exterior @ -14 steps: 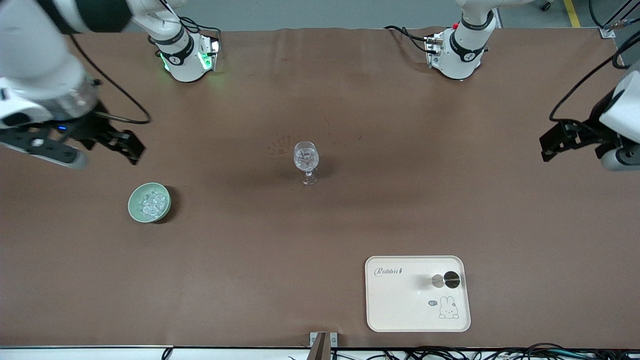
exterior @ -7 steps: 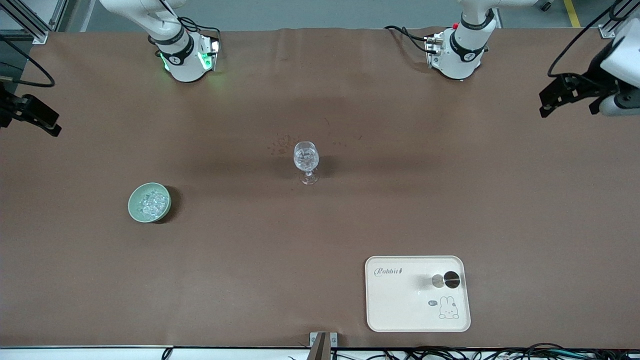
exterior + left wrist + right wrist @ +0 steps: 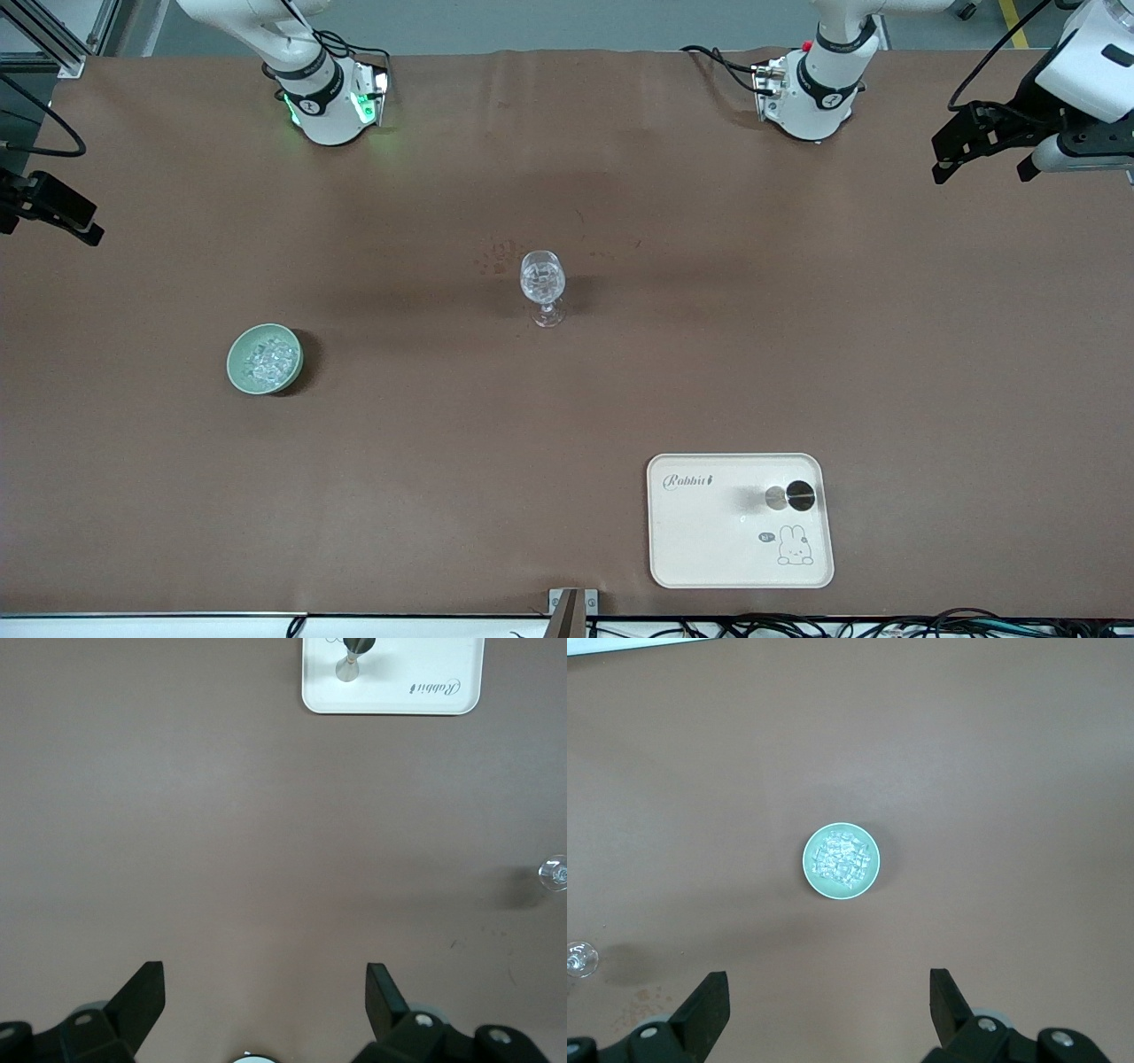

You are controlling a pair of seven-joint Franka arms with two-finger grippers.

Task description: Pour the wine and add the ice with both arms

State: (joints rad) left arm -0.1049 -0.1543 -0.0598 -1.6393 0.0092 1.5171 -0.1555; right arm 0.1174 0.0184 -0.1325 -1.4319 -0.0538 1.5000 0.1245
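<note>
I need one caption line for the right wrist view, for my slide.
Right gripper, jaws open, hangs above the brown table, looking down on a green bowl of ice.

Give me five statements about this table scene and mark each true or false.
1. The ice lies in the green bowl. True.
2. The wine glass lies tipped over on the tray. False: it stands upright on the bare table, farther from the front camera than the tray.
3. Both tools are open and hold nothing. True: the left tool and the right tool show spread fingers with nothing between them.
4. The right tool grips the bowl. False: it hangs well above the table, clear of the bowl.
5. A small metal cup stands on the tray. True.
</note>
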